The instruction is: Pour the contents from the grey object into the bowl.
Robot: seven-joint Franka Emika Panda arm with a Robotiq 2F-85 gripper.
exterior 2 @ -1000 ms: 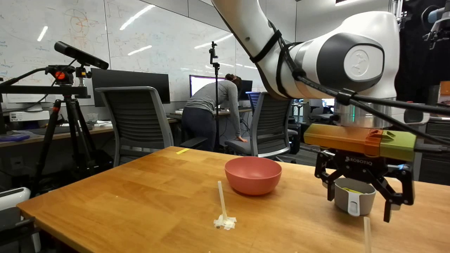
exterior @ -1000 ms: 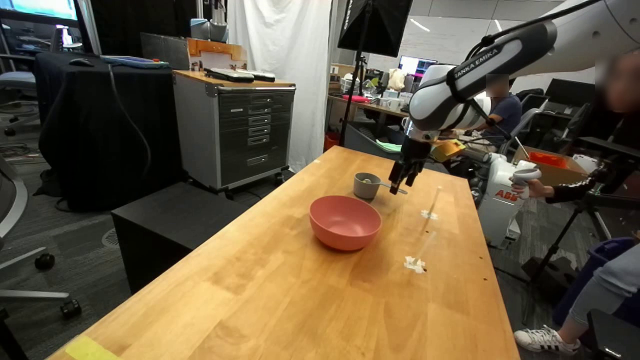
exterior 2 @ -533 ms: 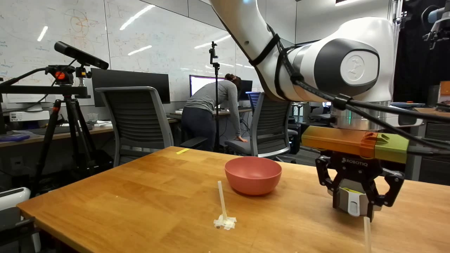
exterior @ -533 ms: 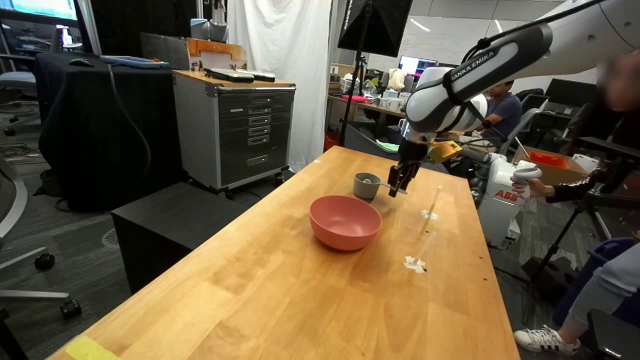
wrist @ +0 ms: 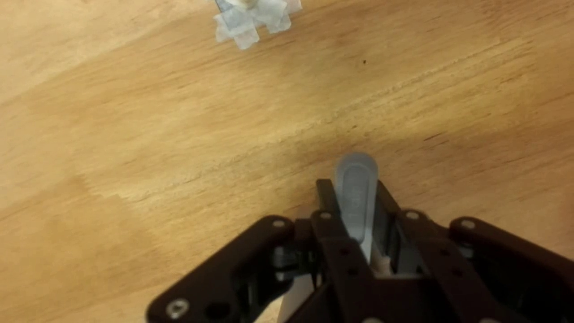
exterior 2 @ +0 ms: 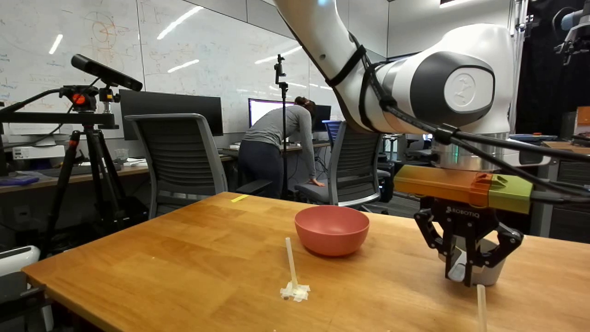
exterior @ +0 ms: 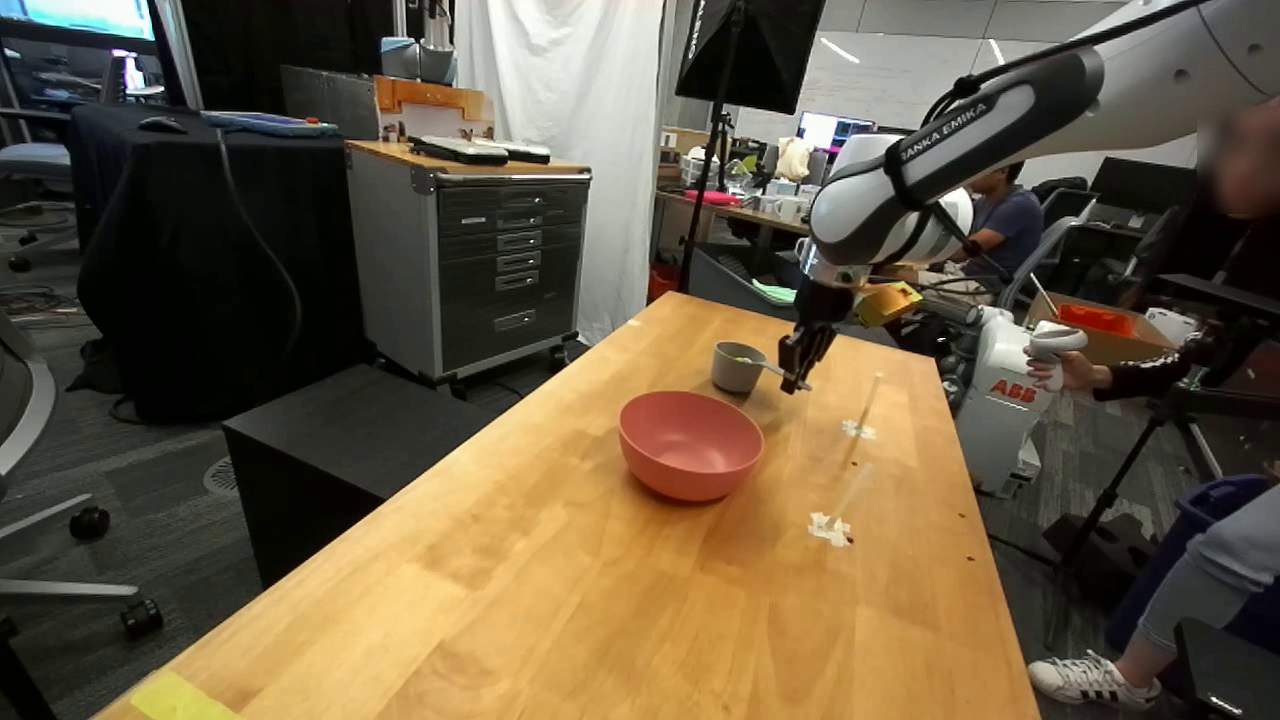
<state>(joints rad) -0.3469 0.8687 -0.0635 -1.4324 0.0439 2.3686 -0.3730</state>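
Note:
The grey object, a small cup (exterior: pixel 737 370) with a long handle (wrist: pixel 357 197), is upright at table height beyond the bowl. My gripper (exterior 2: pixel 458 276) is shut on that handle, one finger on each side of it, and the handle's rounded end sticks out past the fingertips (wrist: pixel 325 190) in the wrist view. Yellowish contents (exterior: pixel 742 359) show inside the cup in an exterior view. In the wrist view most of the cup is hidden behind the gripper. The pink-red bowl (exterior: pixel 690 448) rests nearby on the table with nothing visible in it.
Two thin pale sticks are fixed to the wooden table (exterior: pixel 560 600) with white tape: a nearer stick (exterior 2: pixel 291 263) by the bowl, and another stick (exterior 2: pixel 481 306) close to the gripper. A black cable (exterior 2: pixel 516 138) hangs along the arm.
My gripper has come slightly lower and its fingers have closed from wide apart onto the handle. The cup has turned and shifted slightly, its handle swinging a little. The bowl has stayed put.

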